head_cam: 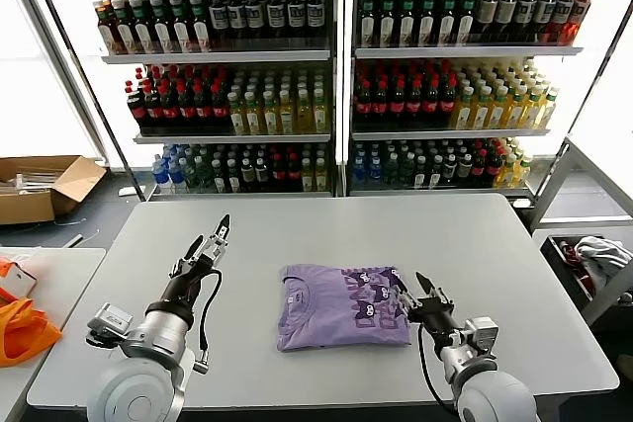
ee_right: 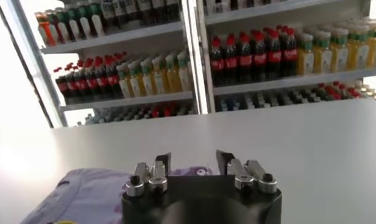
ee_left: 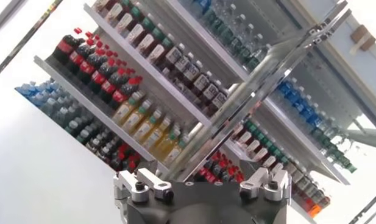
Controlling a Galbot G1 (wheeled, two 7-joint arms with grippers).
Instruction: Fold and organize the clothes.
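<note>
The lavender T-shirt [head_cam: 341, 305] lies folded into a neat rectangle on the grey table [head_cam: 346, 224], dark purple lettering up, neck label toward its left. My right gripper [head_cam: 412, 287] is open and empty, low at the shirt's right edge. In the right wrist view its fingers [ee_right: 163, 161] stand apart around the gripper's middle [ee_right: 194, 161], with the shirt [ee_right: 84, 192] just below. My left gripper [head_cam: 211, 234] is open and empty, raised over bare table left of the shirt, pointing at the shelves. The left wrist view shows only shelves.
Drink shelves [head_cam: 336, 56] stand behind the table. An orange bag [head_cam: 25, 328] lies on a side table at the left, a cardboard box [head_cam: 40, 185] on the floor beyond. A white and grey cloth bundle [head_cam: 603, 254] sits at the right.
</note>
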